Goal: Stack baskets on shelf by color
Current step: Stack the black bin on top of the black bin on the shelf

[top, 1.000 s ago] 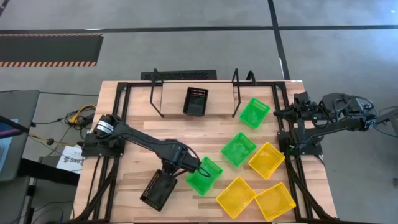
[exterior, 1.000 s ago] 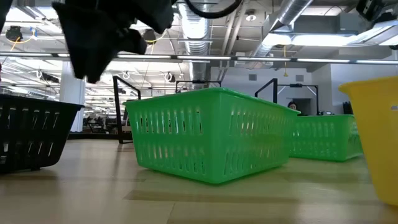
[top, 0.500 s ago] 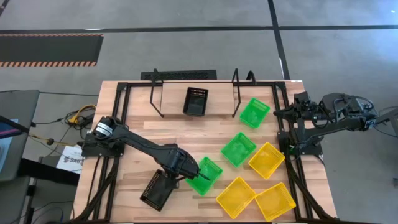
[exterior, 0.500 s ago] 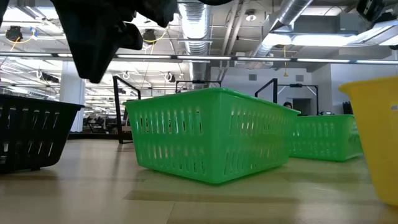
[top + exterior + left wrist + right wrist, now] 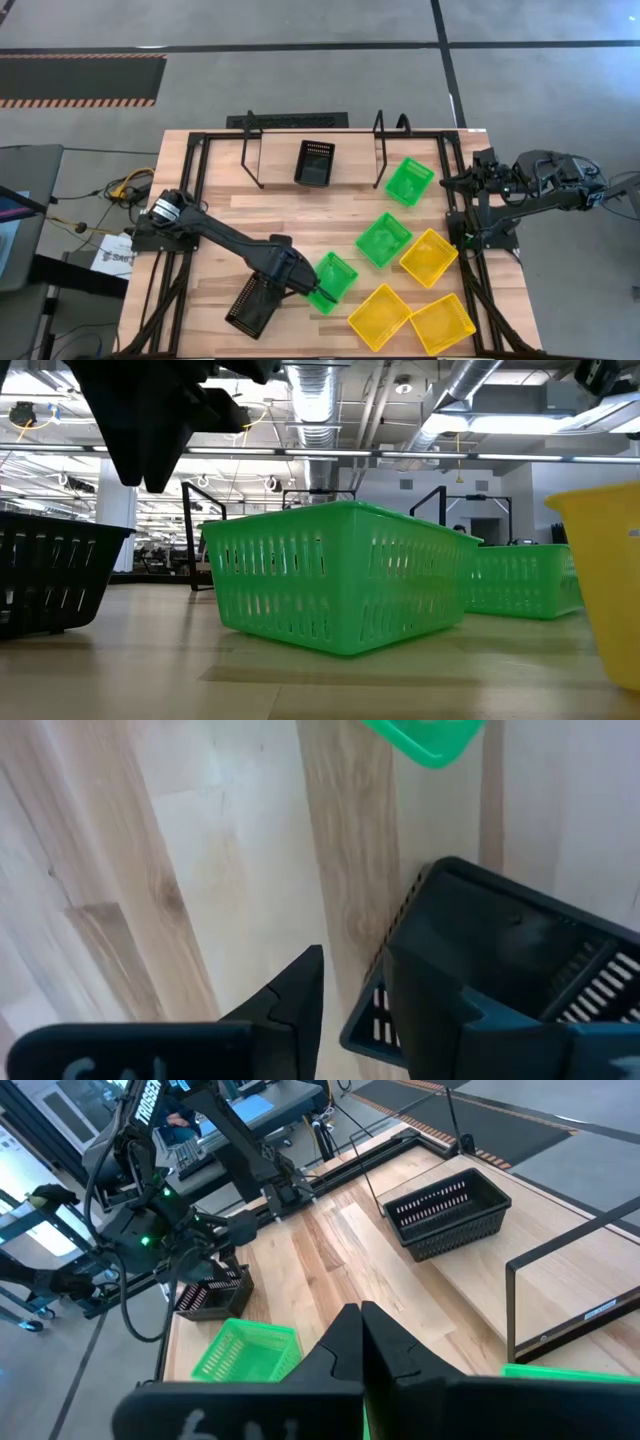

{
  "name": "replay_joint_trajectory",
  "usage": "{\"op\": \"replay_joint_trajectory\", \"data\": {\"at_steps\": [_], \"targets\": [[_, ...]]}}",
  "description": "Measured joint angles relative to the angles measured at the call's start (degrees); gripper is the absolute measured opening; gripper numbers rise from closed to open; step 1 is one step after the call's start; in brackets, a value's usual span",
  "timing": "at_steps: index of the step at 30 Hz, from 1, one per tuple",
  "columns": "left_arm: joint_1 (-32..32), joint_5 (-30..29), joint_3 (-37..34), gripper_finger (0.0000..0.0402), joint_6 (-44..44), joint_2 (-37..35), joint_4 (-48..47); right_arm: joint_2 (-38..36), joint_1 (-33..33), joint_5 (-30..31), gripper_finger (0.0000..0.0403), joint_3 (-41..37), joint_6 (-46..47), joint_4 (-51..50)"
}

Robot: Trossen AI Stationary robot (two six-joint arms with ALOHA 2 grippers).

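The left end effector (image 5: 312,293), fingers parted, hovers between a black mesh plastic basket (image 5: 251,303) and a bright green mesh basket (image 5: 333,280); the right end effector (image 5: 362,1325) waits closed.

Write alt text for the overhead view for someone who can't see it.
The left end effector hovers between a black basket and a green basket near the table's front. One black basket sits on the shelf; the other green and yellow baskets lie scattered to the right.
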Motion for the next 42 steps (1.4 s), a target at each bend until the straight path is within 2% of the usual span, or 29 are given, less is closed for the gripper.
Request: {"op": "replay_joint_trajectory", "data": {"at_steps": [4,7,16,19,27,36,39,42], "targets": [[0.0,-0.4,0.0,0.0096,1.5,0.0,-0.1,0.0,0.0,0.0,0.0007,0.0,0.2,-0.2],[0.1,-1.1,0.0,0.0096,-1.1,0.0,-0.1,0.0,0.0,0.0,0.0007,0.0,0.2,-0.2],[0.6,-2.0,0.0,0.0096,-21.7,0.0,0.0,0.0,0.0,1.1,0.0007,0.0,0.2,-1.4],[0.6,-3.5,0.0,0.0096,-25.2,0.0,0.0,0.0,0.0,1.8,0.0007,0.0,2.4,-2.4],[0.5,-3.2,0.0,0.0096,-21.1,0.0,0.8,0.0,0.0,2.2,0.0007,0.0,3.6,-2.6],[0.6,-0.4,0.0,0.0096,-13.6,0.0,8.0,0.0,0.0,-2.5,0.0007,0.0,2.6,-3.0],[0.9,-1.0,0.1,0.0096,-17.3,0.5,7.9,0.0,0.0,-3.2,0.0007,0.0,2.5,-3.9],[1.4,-0.8,0.0,0.0096,-26.3,2.1,6.7,0.0,0.0,-3.3,0.0007,0.0,2.5,-4.3]]}}
